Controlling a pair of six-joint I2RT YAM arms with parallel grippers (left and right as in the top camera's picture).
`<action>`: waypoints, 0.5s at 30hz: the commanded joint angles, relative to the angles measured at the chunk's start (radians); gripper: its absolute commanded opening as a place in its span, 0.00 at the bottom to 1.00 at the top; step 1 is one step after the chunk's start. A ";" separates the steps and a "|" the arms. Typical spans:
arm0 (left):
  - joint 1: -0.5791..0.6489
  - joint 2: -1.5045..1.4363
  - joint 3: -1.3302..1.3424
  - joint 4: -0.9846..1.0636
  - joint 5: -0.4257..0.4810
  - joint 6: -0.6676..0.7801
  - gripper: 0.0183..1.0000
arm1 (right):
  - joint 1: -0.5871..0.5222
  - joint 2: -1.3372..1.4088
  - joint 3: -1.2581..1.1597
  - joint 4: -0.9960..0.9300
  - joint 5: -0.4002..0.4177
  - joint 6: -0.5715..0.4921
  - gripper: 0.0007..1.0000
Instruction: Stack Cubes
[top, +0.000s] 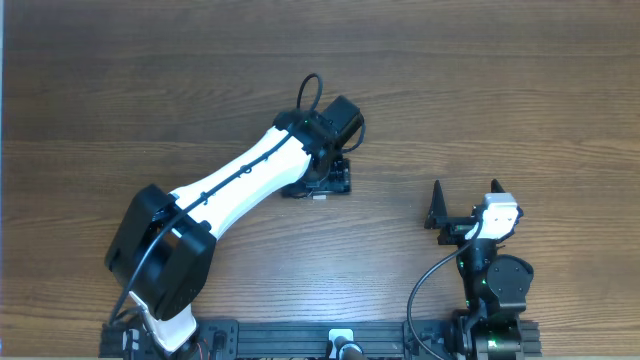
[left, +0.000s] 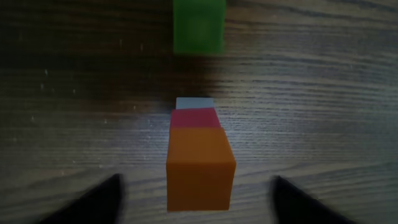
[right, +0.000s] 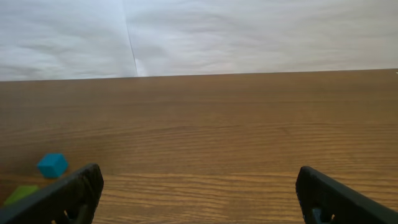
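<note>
1. Firstly, the left gripper (left: 196, 202) hung over the middle of the counter (top: 520, 80), with its fingers released and set wide on both sides of a stack, touching nothing.
2. The stack had an orange cube (left: 200, 165) on top, a red cube (left: 195, 117) under it and a grey cube (left: 194, 103) lowest.
3. A green cube (left: 198, 26) stood apart from the stack, and a blue cube (right: 53, 165) was near it.
4. The right gripper (right: 199, 196) rested at the near right, with its fingers also released and empty.

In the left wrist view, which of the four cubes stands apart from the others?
The green cube sits alone, bare table all around it; the orange cube, the red cube and the pale grey cube touch one another.
</note>
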 joint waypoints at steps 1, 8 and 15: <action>0.007 0.009 0.023 0.015 -0.007 -0.006 1.00 | 0.006 -0.010 -0.009 0.003 0.006 0.002 0.99; 0.034 -0.111 0.023 0.082 -0.083 -0.059 1.00 | 0.006 -0.010 -0.009 0.003 0.006 0.002 0.99; 0.106 -0.376 0.022 0.167 -0.163 -0.038 1.00 | 0.006 -0.010 -0.009 0.003 0.006 0.002 0.99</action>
